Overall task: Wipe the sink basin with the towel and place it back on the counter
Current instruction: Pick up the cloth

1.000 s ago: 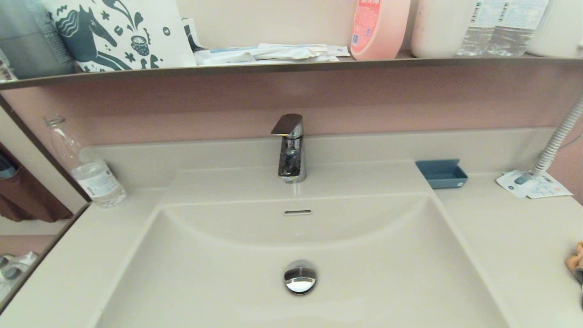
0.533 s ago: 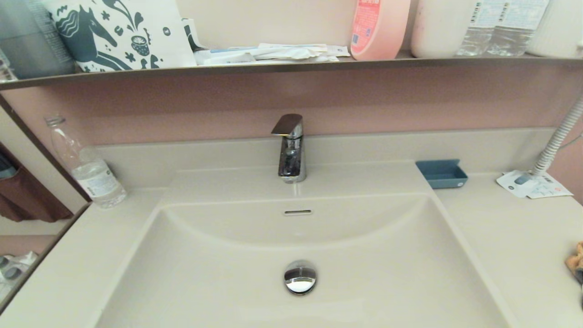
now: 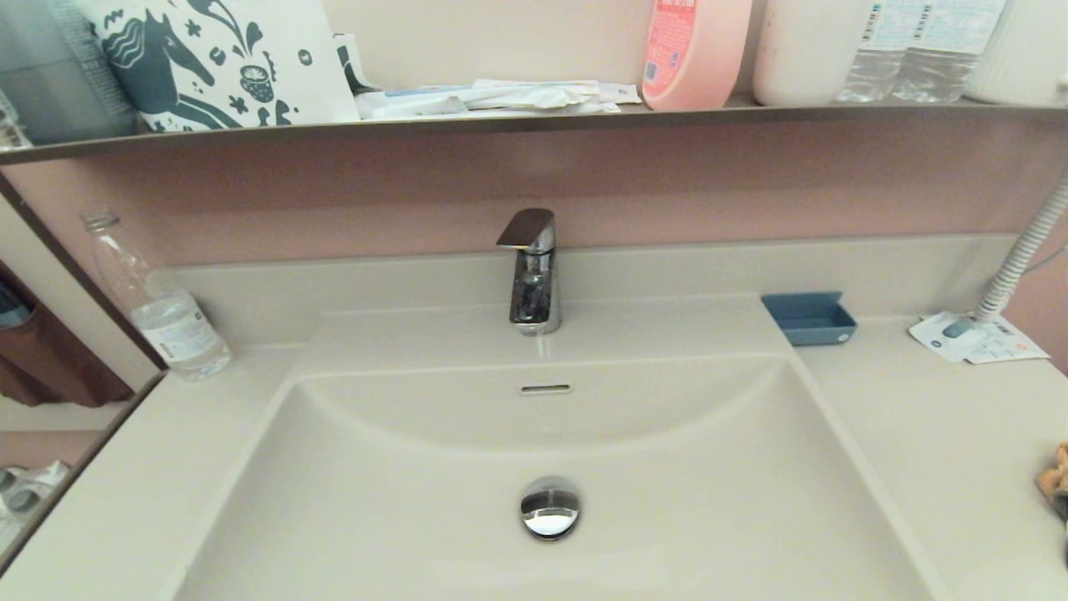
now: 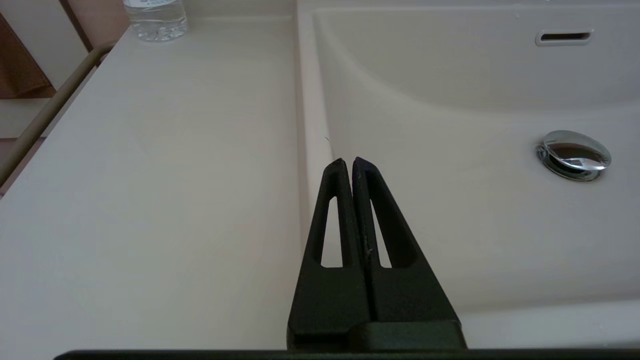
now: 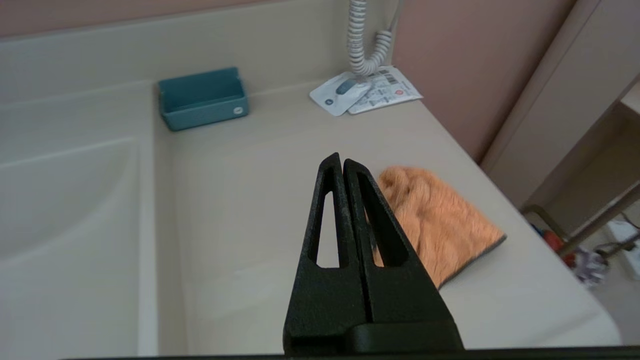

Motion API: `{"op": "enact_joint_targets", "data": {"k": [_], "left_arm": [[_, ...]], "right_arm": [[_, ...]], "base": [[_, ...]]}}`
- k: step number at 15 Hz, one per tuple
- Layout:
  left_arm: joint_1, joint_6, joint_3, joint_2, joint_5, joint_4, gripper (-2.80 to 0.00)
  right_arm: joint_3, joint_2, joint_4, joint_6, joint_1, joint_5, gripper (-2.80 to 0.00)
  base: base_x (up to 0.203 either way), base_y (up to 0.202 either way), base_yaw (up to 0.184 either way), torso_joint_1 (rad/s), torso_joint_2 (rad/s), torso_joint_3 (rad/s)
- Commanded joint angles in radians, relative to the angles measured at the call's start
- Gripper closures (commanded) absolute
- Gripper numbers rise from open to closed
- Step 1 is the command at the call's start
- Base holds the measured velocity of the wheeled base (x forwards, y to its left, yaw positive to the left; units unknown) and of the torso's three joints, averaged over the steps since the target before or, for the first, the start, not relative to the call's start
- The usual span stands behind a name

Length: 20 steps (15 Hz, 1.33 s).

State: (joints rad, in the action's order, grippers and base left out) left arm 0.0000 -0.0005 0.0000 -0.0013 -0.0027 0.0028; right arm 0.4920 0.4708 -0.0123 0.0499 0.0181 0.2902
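Note:
The beige sink basin [image 3: 667, 467] fills the middle of the head view, with its slot overflow [image 3: 545, 389] and chrome drain plug [image 3: 550, 507]. The orange fuzzy towel [image 5: 440, 225] lies flat on the counter [image 5: 250, 210] right of the basin; only its corner [image 3: 1053, 477] peeks in at the head view's right edge. My right gripper [image 5: 342, 161] hovers shut just beside the towel, holding nothing. My left gripper [image 4: 347, 162] is shut and empty over the basin's left rim [image 4: 307, 125]. Neither arm appears in the head view.
A faucet [image 3: 532, 271] stands behind the basin. A blue soap tray [image 3: 808, 318], white printed packets [image 3: 976, 338] and a coiled hose [image 3: 1022, 255] sit at the back right. A water bottle [image 3: 163, 309] stands at the back left. A dark-edged shelf [image 3: 534, 123] holds bottles and bags.

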Motion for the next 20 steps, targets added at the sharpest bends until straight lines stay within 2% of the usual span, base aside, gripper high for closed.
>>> {"op": "enact_joint_targets", "data": {"k": [1, 3, 5, 6, 8, 10, 12, 13, 16, 20], "left_arm": [[0.000, -0.001, 0.000, 0.001, 0.000, 0.000, 0.00], [0.000, 0.001, 0.000, 0.001, 0.000, 0.000, 0.00], [0.001, 0.000, 0.000, 0.001, 0.000, 0.000, 0.00], [0.001, 0.000, 0.000, 0.001, 0.000, 0.000, 0.00], [0.000, 0.001, 0.000, 0.001, 0.000, 0.000, 0.00], [0.001, -0.001, 0.000, 0.001, 0.000, 0.000, 0.00], [0.000, 0.000, 0.000, 0.001, 0.000, 0.000, 0.00], [0.000, 0.000, 0.000, 0.001, 0.000, 0.000, 0.00], [0.001, 0.000, 0.000, 0.001, 0.000, 0.000, 0.00], [0.001, -0.001, 0.000, 0.001, 0.000, 0.000, 0.00]], "right_arm": [[0.072, 0.182, -0.001, -0.002, 0.001, 0.012, 0.00], [0.192, 0.304, -0.027, -0.032, -0.029, 0.023, 0.00], [0.277, 0.429, -0.094, -0.057, -0.113, 0.024, 0.00], [0.311, 0.485, -0.170, -0.070, -0.157, 0.021, 0.00], [0.371, 0.574, -0.467, -0.094, -0.211, 0.013, 0.00], [0.456, 0.654, -0.621, -0.150, -0.310, 0.008, 0.00], [0.488, 0.701, -0.658, -0.260, -0.408, -0.014, 0.00], [0.491, 0.721, -0.661, -0.293, -0.444, -0.050, 0.00], [0.493, 0.813, -0.662, -0.323, -0.534, -0.187, 0.00], [0.511, 0.949, -0.619, -0.352, -0.604, -0.258, 0.00]], "base": [[0.000, 0.000, 0.000, 0.000, 0.00, 0.000], [0.000, 0.000, 0.000, 0.000, 0.00, 0.000], [0.000, 0.000, 0.000, 0.000, 0.00, 0.000], [0.000, 0.000, 0.000, 0.000, 0.00, 0.000], [0.000, 0.000, 0.000, 0.000, 0.00, 0.000], [0.000, 0.000, 0.000, 0.000, 0.00, 0.000], [0.000, 0.000, 0.000, 0.000, 0.00, 0.000], [0.000, 0.000, 0.000, 0.000, 0.00, 0.000], [0.000, 0.000, 0.000, 0.000, 0.00, 0.000], [0.000, 0.000, 0.000, 0.000, 0.00, 0.000]]}}
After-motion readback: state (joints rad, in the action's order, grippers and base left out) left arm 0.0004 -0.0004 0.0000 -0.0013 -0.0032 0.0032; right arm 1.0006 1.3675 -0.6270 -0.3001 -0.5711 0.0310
